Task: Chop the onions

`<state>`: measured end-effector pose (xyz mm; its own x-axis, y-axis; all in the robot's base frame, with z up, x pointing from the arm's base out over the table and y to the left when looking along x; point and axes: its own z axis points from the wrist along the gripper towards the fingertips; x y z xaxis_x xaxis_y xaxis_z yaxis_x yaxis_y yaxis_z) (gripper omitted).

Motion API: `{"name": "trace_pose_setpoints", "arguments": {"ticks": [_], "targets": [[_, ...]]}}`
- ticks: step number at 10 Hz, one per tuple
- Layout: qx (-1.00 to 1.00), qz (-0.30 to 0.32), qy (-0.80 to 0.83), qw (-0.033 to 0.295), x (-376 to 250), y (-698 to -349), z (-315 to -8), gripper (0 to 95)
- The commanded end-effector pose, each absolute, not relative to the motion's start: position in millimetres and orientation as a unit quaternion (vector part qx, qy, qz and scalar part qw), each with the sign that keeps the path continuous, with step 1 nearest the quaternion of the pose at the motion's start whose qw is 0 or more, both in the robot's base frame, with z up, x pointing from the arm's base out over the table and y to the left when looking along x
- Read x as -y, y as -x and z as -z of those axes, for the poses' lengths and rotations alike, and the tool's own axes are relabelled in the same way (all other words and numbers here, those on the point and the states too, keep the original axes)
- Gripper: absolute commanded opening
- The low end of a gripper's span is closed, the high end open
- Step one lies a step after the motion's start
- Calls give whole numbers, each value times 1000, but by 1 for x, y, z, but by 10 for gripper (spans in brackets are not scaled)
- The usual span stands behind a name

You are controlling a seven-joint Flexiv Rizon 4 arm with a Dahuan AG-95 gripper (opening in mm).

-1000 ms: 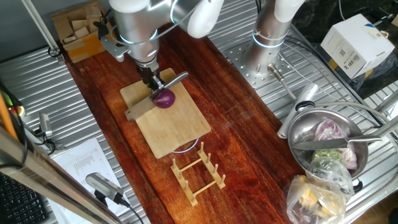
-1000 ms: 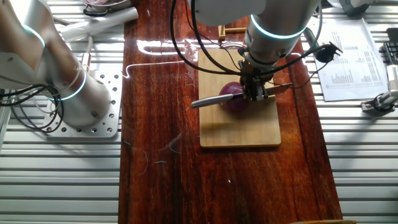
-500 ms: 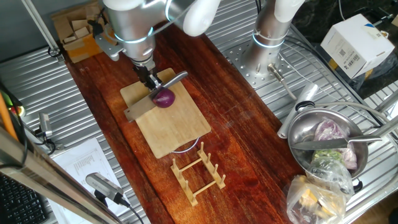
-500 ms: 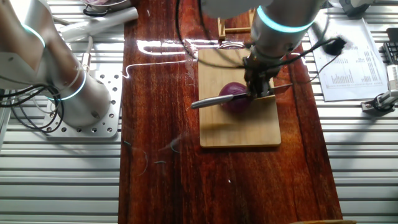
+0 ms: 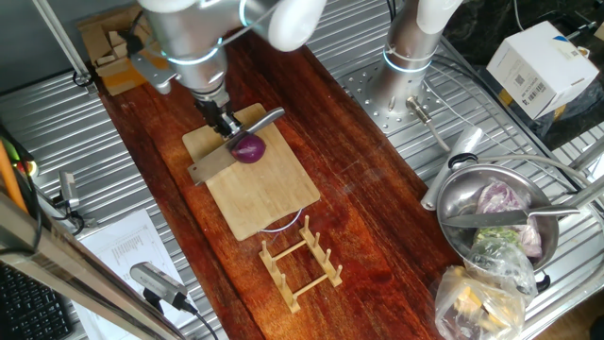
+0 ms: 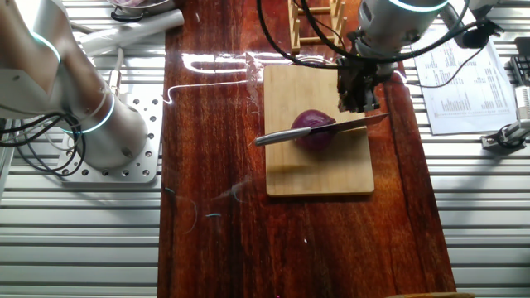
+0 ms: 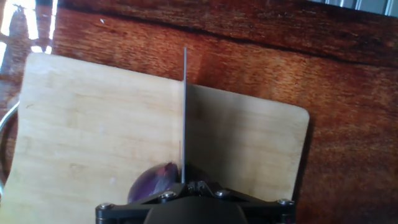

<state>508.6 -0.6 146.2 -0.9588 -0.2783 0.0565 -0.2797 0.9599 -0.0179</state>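
A small dark purple onion (image 5: 249, 149) sits on the bamboo board (image 5: 260, 198), also in the other fixed view (image 6: 315, 128) and at the bottom of the hand view (image 7: 152, 183). A knife (image 5: 209, 166) is wedged in its top, with the silver handle (image 6: 277, 136) sticking out level. In the hand view I see the blade (image 7: 185, 112) edge-on, running away from the jaws. My gripper (image 5: 225, 125) hangs just above the blade beside the onion (image 6: 358, 106). Its fingers no longer overlap the knife. In the hand view the gripper (image 7: 185, 186) is mostly hidden by its housing.
A wooden rack (image 5: 300, 263) stands past the board's end. A steel bowl (image 5: 453, 203) with leafy vegetables sits at the right, above a plastic bag (image 5: 481, 293). A second arm's base (image 5: 406, 57) is at the back. A box of wooden blocks (image 5: 118, 47) is at the far left.
My gripper and arm have lifted up and away from the knife. The knife and onion have stayed exactly where they were.
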Motion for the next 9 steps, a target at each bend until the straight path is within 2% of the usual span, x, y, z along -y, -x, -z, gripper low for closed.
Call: {"name": "trace_pose_setpoints", "arguments": {"ticks": [1,9], "targets": [[989,-10,-142,30,11,-512,-140,0],[990,-10,-136,22,17,-502,-134,0]]}}
